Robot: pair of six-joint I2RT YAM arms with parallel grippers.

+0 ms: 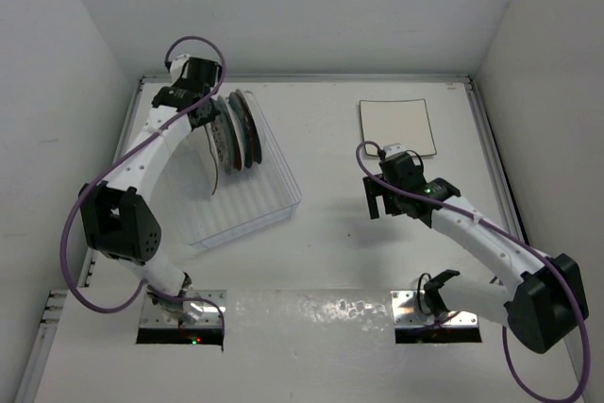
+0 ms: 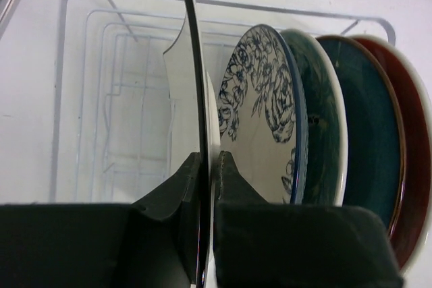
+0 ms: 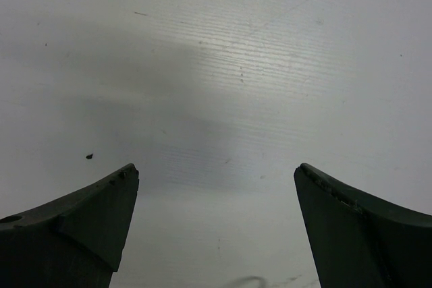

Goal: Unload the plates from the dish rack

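Several plates stand on edge at the far end of the clear dish rack (image 1: 253, 203). In the left wrist view my left gripper (image 2: 208, 157) is shut on the rim of the nearest one, a thin dark-edged plate (image 2: 193, 65) seen edge-on. Behind it stand the white plate with blue flowers (image 2: 260, 112), a teal-faced plate (image 2: 324, 126) and a red one (image 2: 405, 133). From above, the left gripper (image 1: 205, 112) sits over the plate stack (image 1: 238, 129). A square cream plate (image 1: 397, 127) lies flat on the table at the back right. My right gripper (image 1: 379, 203) is open and empty over bare table (image 3: 216, 170).
The rack's ribbed base (image 2: 128, 119) is bare in front of the plates. White walls enclose the table on the left, back and right. The right arm's elbow (image 1: 543, 304) is near the right wall.
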